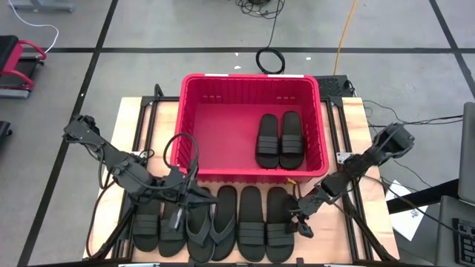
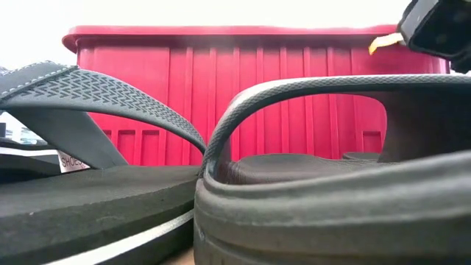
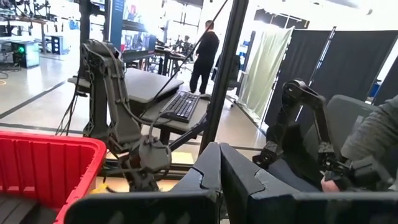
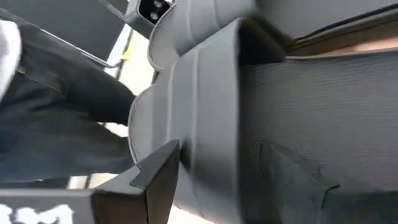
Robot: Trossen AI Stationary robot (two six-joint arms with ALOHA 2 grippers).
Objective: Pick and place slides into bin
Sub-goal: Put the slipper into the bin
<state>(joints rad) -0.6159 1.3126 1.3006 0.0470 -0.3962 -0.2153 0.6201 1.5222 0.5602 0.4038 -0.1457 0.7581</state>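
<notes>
Two sandals (image 1: 280, 140) lay side by side in the red bin (image 1: 194, 119), and six more (image 1: 214, 223) sat in a row on the tabletop (image 1: 375, 222) before it. The left tool (image 1: 178, 216) hung over the row's left end and the right tool (image 1: 303, 220) at its right end; the left was shut and the right partly open. Only the left wrist view showed a person (image 3: 203, 55) standing in the room beyond.

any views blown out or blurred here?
Low view: room above the red bin is blown out white, and the nearest slide is soft. Right wrist view: motion-smeared, slide strap fills it. Left wrist view: bright background glare. High view: even light.
</notes>
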